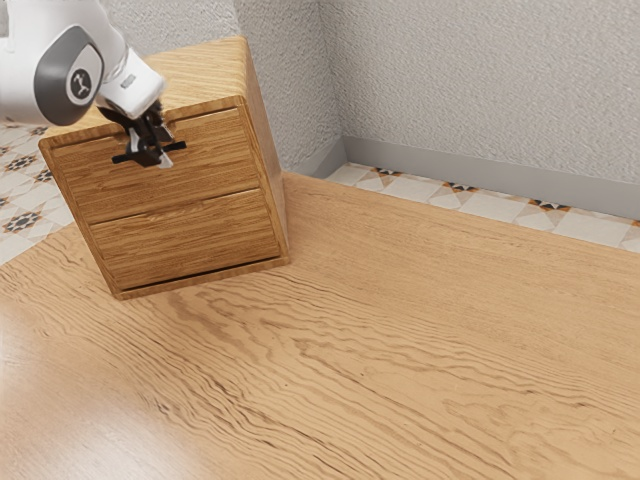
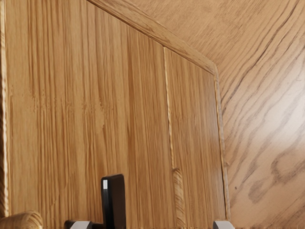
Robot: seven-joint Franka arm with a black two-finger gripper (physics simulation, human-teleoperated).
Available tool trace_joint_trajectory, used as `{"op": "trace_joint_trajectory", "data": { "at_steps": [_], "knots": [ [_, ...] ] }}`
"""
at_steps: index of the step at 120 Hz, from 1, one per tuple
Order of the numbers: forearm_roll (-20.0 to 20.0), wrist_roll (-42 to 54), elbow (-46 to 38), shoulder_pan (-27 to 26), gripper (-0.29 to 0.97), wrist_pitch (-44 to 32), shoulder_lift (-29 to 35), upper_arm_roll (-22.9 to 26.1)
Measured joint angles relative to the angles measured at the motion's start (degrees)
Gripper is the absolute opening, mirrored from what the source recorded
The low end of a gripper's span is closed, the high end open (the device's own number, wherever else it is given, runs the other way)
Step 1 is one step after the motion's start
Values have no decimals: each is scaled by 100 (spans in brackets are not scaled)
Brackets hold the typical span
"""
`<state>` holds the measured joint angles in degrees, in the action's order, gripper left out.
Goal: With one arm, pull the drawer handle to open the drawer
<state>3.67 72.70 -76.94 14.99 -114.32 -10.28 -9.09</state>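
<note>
A small wooden cabinet [image 1: 215, 70] with two drawer fronts stands at the exterior view's upper left. A black bar handle [image 1: 148, 156] sticks out of the top drawer [image 1: 190, 170], and that drawer's front looks flush with the cabinet. My black gripper [image 1: 150, 138] comes down from the white arm and sits right at the handle. In the wrist view the handle [image 2: 113, 200] stands between my two fingertips [image 2: 78, 223], which are wide apart. It is close to one fingertip and well away from the other, so the gripper is open.
The lower drawer [image 1: 185, 240] sits flush below the top one. The cabinet rests on a broad wooden tabletop [image 1: 400, 340] stretching toward the exterior view's right. A grey wall [image 1: 480, 80] and a tiled floor [image 1: 500, 205] lie behind it.
</note>
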Motion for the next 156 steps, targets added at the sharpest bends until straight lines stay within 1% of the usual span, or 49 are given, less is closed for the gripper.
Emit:
{"op": "trace_joint_trajectory", "data": {
  "at_steps": [21, 37, 50, 57, 69, 90, 100, 110, 133, 156],
  "knots": [
    [-87, 222, -18, 84, 22, 0, -20, -5],
    [-91, 313, -36, 80, 13, -6, -53, -6],
    [-71, 357, -56, 69, 2, 20, -16, -3],
    [-70, 377, -193, 59, -3, 51, 129, 8],
    [-80, 405, -481, 25, -6, 80, 363, 28],
    [-80, 440, -612, 10, -10, 106, 463, 42],
    [-81, 447, -833, -18, -8, 144, 735, 43],
    [-78, 448, -1154, -24, -10, 165, 1015, 102],
    [-52, 410, -1543, -56, -10, 167, 1263, 191],
    [191, 191, -1828, 24, -10, 300, 1611, 463]
  ]
}}
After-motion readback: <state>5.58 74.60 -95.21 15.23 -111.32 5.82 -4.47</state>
